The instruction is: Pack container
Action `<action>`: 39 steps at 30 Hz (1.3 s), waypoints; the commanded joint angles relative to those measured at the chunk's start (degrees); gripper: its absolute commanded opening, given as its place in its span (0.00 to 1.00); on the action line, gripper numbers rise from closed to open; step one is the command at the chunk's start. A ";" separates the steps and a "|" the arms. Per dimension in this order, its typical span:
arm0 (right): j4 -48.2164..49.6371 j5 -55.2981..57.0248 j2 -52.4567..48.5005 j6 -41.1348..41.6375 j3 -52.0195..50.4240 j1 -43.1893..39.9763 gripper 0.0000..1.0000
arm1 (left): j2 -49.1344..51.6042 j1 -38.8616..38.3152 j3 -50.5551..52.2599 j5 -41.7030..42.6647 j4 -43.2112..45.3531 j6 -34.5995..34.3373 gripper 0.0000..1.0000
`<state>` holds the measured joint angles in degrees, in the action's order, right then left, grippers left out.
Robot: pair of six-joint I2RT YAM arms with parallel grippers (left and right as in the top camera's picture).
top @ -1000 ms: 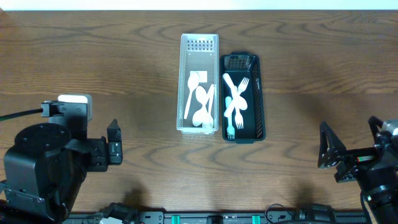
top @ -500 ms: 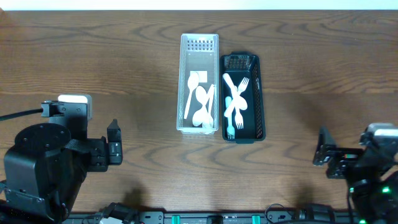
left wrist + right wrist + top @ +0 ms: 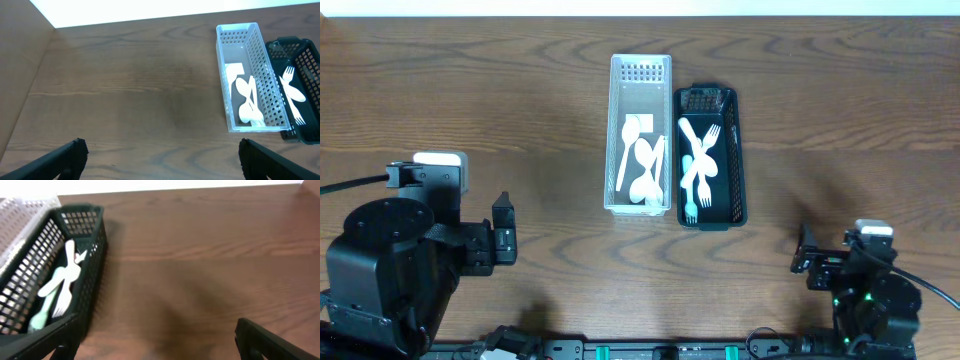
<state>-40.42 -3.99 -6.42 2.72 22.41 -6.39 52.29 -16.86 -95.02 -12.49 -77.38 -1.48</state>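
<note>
White basket beside black basket

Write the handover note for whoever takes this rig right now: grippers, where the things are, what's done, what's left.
Left gripper: open, empty, at the near left of the table.
Right gripper: open, empty, at the near right, clear of both baskets.
White basket holds spoons; the dark basket, close beside it, holds forks and a spoon.
Done: all visible cutlery sits in a basket.
Left: nothing loose in view; packing looks finished.
</note>
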 commanded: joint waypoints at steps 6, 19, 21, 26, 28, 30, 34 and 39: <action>3.17 0.15 5.03 0.00 -7.98 0.46 0.99 | 0.11 0.24 -0.57 -1.07 0.02 0.13 0.98; 4.96 0.15 6.12 0.00 -13.55 0.46 0.99 | 0.11 0.24 -0.57 -1.07 0.02 0.13 0.98; 4.96 0.13 6.12 0.00 -13.55 0.46 0.99 | 0.11 0.24 -0.57 -1.07 0.02 0.13 0.98; 4.87 0.15 6.10 0.00 -13.53 0.46 0.99 | 0.11 0.24 -0.57 -1.07 0.02 0.13 0.98; 4.87 0.15 6.10 -0.02 -13.53 0.46 0.99 | 0.11 0.24 -0.57 -1.07 0.02 0.13 0.98; 4.87 0.15 6.10 0.00 -13.53 0.46 0.99 | 0.11 0.24 -0.57 -1.07 0.02 0.13 0.98; 4.87 0.15 6.10 0.00 -13.53 0.46 0.99 | 0.11 0.24 -0.57 -1.07 0.02 0.13 0.98; 4.85 0.15 6.10 0.00 -13.53 0.46 0.99 | 0.11 0.24 -0.57 -1.07 0.02 0.13 0.98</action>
<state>-35.70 -4.05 -0.84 2.72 9.45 -6.37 52.29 -16.88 -95.02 -12.49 -77.38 -1.48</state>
